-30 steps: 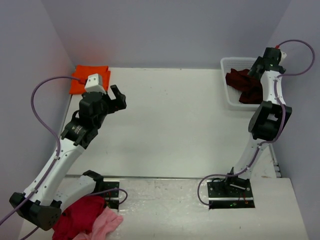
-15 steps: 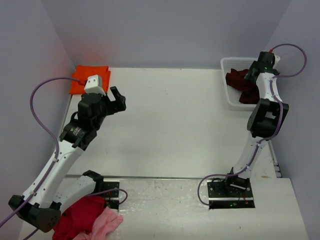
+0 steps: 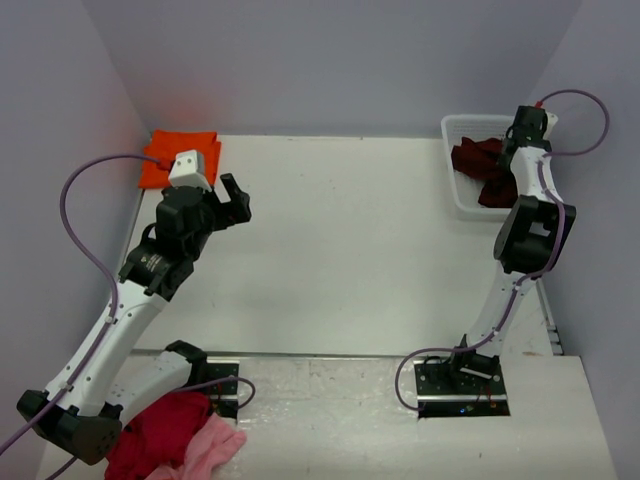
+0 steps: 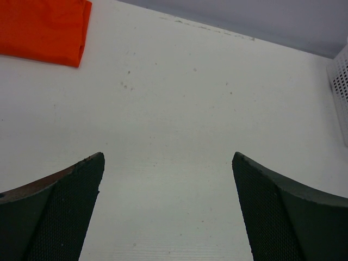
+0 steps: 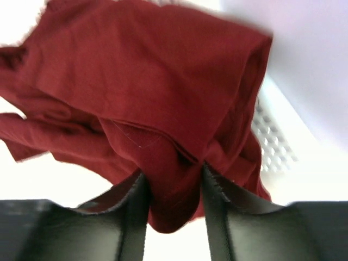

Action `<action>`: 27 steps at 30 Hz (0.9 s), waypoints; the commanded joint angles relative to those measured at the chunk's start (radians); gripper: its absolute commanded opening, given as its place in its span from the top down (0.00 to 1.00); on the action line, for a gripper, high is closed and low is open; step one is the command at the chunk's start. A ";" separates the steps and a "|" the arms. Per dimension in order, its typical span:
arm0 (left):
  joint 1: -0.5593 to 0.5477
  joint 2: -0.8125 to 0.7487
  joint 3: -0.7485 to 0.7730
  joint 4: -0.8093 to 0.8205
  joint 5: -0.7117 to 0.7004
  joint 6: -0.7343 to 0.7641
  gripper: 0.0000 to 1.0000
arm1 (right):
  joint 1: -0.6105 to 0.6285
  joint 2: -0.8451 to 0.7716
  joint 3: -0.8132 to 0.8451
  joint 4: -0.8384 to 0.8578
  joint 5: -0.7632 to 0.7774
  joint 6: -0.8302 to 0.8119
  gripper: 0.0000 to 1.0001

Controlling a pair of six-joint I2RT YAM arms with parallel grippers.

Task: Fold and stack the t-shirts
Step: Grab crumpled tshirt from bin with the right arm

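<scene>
The dark maroon t-shirt (image 3: pixel 476 160) lies crumpled in a white basket (image 3: pixel 452 125) at the table's back right. My right gripper (image 3: pixel 510 158) reaches down into that basket. In the right wrist view its fingers (image 5: pixel 174 176) pinch a fold of the maroon t-shirt (image 5: pixel 152 81). The bright orange t-shirt (image 3: pixel 160 160) lies folded flat in the back left corner and shows at the top left of the left wrist view (image 4: pixel 43 30). My left gripper (image 3: pixel 236 196) hovers over bare table to the right of it, open (image 4: pixel 168 163), with nothing between its fingers.
A crimson-red garment (image 3: pixel 160 432) and a light pink one (image 3: pixel 215 448) lie bunched by the left arm's base. The basket's perforated wall (image 4: pixel 340 81) stands far right in the left wrist view. Walls close in on the left, back and right.
My right gripper has dropped into the basket and closed from open onto a fold of the maroon t-shirt. The left arm has barely moved and stays open.
</scene>
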State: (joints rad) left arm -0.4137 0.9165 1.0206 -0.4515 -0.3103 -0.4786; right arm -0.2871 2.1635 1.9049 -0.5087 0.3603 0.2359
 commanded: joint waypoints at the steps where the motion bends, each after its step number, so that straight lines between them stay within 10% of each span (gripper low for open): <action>1: -0.004 -0.016 0.010 -0.001 0.004 0.017 0.00 | -0.001 0.013 0.108 0.019 0.034 -0.035 0.65; 6: -0.004 -0.019 -0.005 0.007 0.017 0.017 0.00 | -0.001 0.012 0.169 -0.002 0.003 -0.020 1.00; 27: -0.004 -0.036 -0.117 0.023 0.040 0.029 0.00 | 0.196 -0.172 0.615 0.025 -0.130 -0.102 1.00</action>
State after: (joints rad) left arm -0.4137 0.8967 0.9279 -0.4488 -0.2829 -0.4770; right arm -0.1242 2.1235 2.4443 -0.5488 0.2657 0.1864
